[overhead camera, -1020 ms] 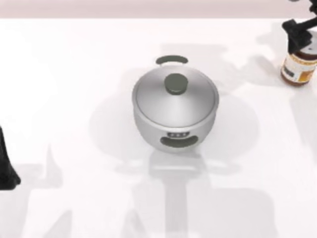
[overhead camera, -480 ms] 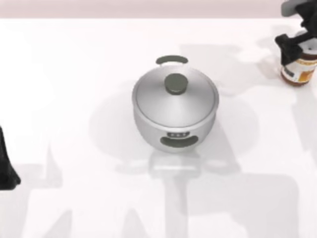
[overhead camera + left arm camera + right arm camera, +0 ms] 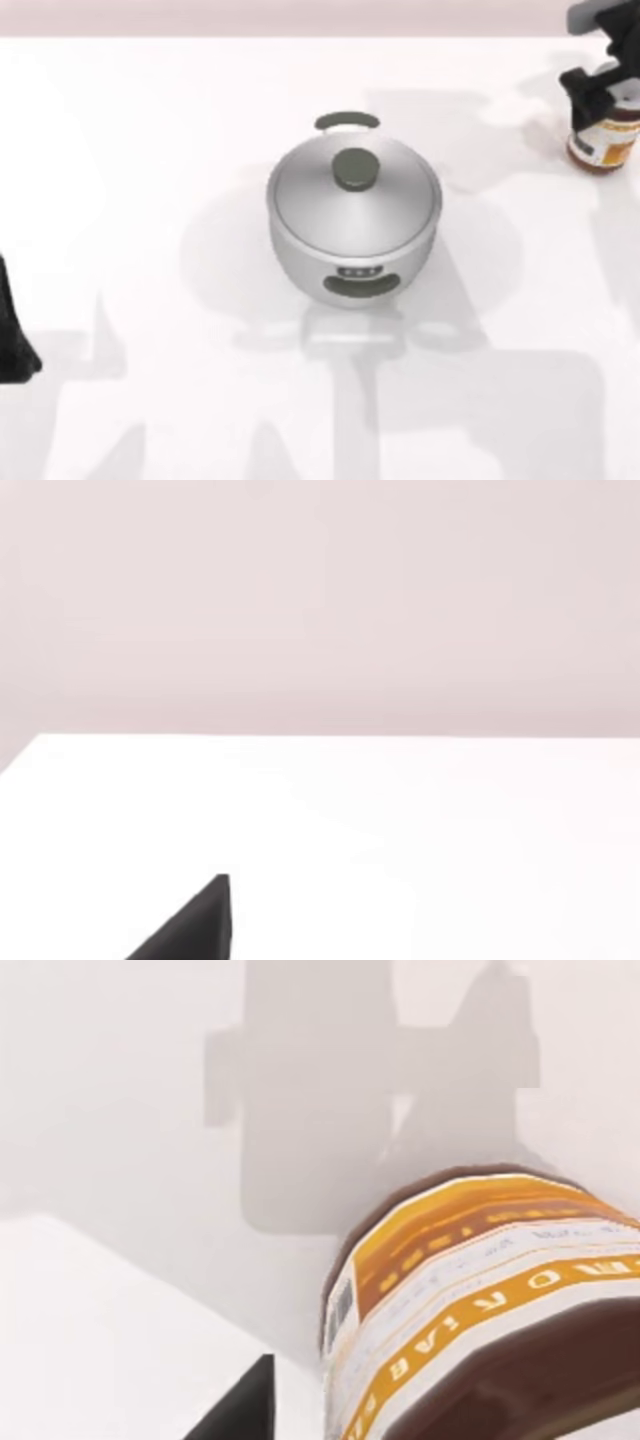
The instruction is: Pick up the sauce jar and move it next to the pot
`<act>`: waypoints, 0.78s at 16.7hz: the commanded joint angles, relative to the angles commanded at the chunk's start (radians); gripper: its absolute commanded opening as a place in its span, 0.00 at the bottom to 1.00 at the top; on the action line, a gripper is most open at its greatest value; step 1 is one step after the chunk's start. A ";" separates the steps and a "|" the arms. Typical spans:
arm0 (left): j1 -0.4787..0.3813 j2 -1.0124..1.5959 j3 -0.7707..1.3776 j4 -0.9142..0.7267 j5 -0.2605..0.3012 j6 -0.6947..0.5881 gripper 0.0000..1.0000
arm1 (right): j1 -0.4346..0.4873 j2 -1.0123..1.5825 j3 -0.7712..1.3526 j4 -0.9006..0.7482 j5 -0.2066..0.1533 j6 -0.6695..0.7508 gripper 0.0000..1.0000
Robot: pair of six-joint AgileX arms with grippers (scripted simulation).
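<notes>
Small cylindrical sauce jar (image 3: 603,141), dark brown contents, white lid, orange-and-white label, sits near the table's far right corner, close to the right edge. It appears upright on the white table (image 3: 150,180), though whether the base rests on the surface or is just clear of it cannot be told.

Large round silver-grey metal pot (image 3: 354,215) with domed lid, dark grey-green knob and two dark side handles stands at the table's middle, well apart from the jar. Bare white surface lies between them.

Right gripper (image 3: 600,85), dark, is at the jar's top. One dark finger shows beside the lid on the side toward the pot; the rest runs off the frame edge. In the right wrist view the jar's label (image 3: 480,1290) fills the near field, very close to the camera, consistent with the jar sitting between the jaws. Whether the jaws have closed onto the jar cannot be told from these views.

Left arm (image 3: 12,330) sits parked at the table's left edge, toward the near side. Only a dark sliver of it shows in its own wrist view; jaw state cannot be told.

Progress judgement: early. The gripper has reached the jar; a grasp is at most just forming. Lifting, carrying toward the table's middle and setting the jar beside the pot all remain.
</notes>
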 joint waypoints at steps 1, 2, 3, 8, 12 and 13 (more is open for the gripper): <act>0.000 0.000 0.000 0.000 0.000 0.000 1.00 | 0.000 0.000 0.000 0.000 0.000 0.000 0.62; 0.000 0.000 0.000 0.000 0.000 0.000 1.00 | 0.000 0.000 0.000 0.000 0.000 0.000 0.55; 0.000 0.000 0.000 0.000 0.000 0.000 1.00 | 0.000 0.000 0.000 0.000 0.000 0.000 0.47; 0.000 0.000 0.000 0.000 0.000 0.000 1.00 | 0.000 0.000 0.000 0.000 0.000 0.000 0.10; 0.000 0.000 0.000 0.000 0.000 0.000 1.00 | 0.000 0.000 0.000 0.000 0.000 0.000 0.00; 0.000 0.000 0.000 0.000 0.000 0.000 1.00 | 0.000 0.000 0.000 0.000 0.000 0.000 0.00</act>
